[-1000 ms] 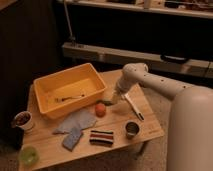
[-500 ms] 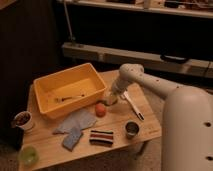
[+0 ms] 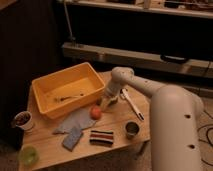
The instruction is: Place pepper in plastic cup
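Observation:
My gripper (image 3: pixel 106 101) is low over the wooden table (image 3: pixel 120 120), just right of the yellow bin's front corner and just above the round orange fruit (image 3: pixel 95 112). I see no green pepper; it may be hidden under the gripper. The pale-green plastic cup (image 3: pixel 28 155) stands at the table's front left corner, far from the gripper.
A yellow bin (image 3: pixel 42 100) with a thin dark item inside sits back left. A white cup (image 3: pixel 22 120) stands at the left edge. A grey cloth (image 3: pixel 75 120), blue sponge (image 3: pixel 73 138), striped block (image 3: pixel 101 136), metal cup (image 3: pixel 132 129) and white utensil (image 3: pixel 132 102) lie around.
The arm has swung left and a little lower, bringing the gripper from the table's right part toward the bin corner and the orange fruit. The fruit and the bin also moved slightly left.

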Motion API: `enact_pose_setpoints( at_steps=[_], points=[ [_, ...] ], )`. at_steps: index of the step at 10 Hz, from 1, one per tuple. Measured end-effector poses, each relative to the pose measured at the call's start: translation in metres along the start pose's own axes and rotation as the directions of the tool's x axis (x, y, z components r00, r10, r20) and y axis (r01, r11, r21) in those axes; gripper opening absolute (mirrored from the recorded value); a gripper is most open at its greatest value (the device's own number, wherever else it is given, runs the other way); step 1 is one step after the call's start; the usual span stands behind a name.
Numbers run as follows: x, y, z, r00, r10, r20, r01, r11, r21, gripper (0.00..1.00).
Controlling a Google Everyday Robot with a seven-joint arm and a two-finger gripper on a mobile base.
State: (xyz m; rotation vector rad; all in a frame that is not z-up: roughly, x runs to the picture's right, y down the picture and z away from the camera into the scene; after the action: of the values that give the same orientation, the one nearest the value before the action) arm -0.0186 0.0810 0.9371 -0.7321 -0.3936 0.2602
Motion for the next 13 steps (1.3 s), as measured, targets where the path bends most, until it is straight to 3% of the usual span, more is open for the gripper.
enact_pose_setpoints(
  at_steps=[1,6,7,9,11,13],
  points=[
    [0.001,0.003,0.005,1.000,0.008,-0.005,-0.008,1.000,-0.016,0.58],
    [0.000,0.004,0.006,1.000,0.020,-0.010,-0.020,1.000,-0.020,0.07],
    [0.000,0.004,0.006,1.000,0.020,-0.011,-0.020,1.000,-0.021,0.01],
    [0.001,0.005,0.003,0.999,0.027,-0.032,-0.028,1.000,-0.014,0.00],
    [-0.003,-0.001,-0.018,0.993,0.062,-0.095,-0.056,0.996,0.068,0.00],
    [-0.024,-0.005,-0.060,0.981,0.097,-0.169,-0.070,0.985,0.158,0.00]
  ],
)
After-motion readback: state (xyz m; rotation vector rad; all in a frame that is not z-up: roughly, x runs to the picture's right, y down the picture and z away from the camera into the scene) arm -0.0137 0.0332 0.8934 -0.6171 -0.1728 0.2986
